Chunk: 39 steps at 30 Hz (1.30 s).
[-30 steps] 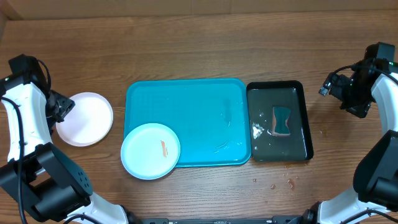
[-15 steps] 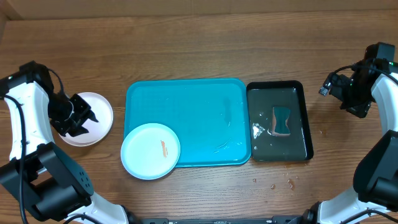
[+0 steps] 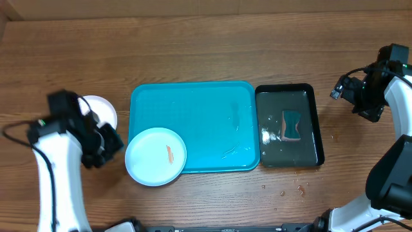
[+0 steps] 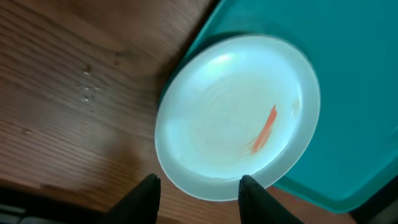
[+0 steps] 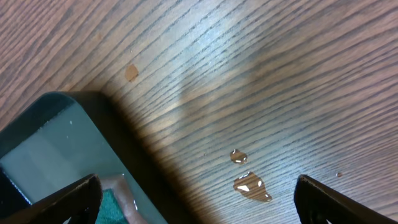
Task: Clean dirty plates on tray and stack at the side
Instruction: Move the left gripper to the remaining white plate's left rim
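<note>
Swung off white plate (image 3: 102, 111), now at 9 o'clock rim of pale blue plate (image 3: 155, 156), left gripper (image 4: 199, 194) jaws spread, empty. Plate overhanging 7 o'clock corner of tray (image 3: 199, 103); smear (image 3: 169, 154) running 12 to 6. Right gripper (image 5: 199, 202) parked at 3 o'clock, also spread.

A brown wooden table (image 3: 193, 45) with long grain fills every view. A few small water drops (image 5: 247, 182) lie on it at the right. Soft light sheens the wood. A paler strip (image 3: 193, 6) runs along the far edge.
</note>
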### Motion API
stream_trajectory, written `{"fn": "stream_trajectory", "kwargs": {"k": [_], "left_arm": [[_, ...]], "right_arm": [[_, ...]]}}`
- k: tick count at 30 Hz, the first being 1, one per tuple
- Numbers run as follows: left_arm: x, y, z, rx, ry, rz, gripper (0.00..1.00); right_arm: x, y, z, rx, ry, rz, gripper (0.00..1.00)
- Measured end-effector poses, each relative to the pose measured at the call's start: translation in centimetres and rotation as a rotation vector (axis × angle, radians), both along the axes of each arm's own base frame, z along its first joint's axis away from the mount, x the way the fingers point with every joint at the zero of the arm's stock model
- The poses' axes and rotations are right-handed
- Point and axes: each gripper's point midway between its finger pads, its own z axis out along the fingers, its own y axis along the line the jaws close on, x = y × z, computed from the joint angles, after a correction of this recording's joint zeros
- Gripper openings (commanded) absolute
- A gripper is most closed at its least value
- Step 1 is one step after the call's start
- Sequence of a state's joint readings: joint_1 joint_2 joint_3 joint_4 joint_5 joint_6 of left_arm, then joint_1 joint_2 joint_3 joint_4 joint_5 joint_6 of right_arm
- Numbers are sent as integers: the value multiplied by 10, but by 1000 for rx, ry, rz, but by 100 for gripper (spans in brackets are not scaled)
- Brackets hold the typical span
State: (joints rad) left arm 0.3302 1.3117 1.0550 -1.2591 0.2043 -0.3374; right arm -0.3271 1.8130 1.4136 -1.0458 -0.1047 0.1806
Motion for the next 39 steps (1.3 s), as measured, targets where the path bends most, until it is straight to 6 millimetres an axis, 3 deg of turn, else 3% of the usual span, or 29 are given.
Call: {"fn": "stream_trajectory", "kwargs": {"k": [5,17,26,32,35,39], "left_arm": [[-27,-13,-30,4,34,-5,40],[-31,5,-72,110,36,85,34],[-36,7,-83,129,48,105,19],[-33,8,-90,137,29,106,17],[-33,8,-93,134,25,107,5],[-33,5,-93,119,22,105,4]], "right_arm": [[0,0,0,0,0,1,100],[0,0,0,1,1,1,100],[0,0,0,0,1,1,100],[0,0,0,0,0,1,100],[0,0,0,0,1,0,100],[0,0,0,0,0,1,100]]}}
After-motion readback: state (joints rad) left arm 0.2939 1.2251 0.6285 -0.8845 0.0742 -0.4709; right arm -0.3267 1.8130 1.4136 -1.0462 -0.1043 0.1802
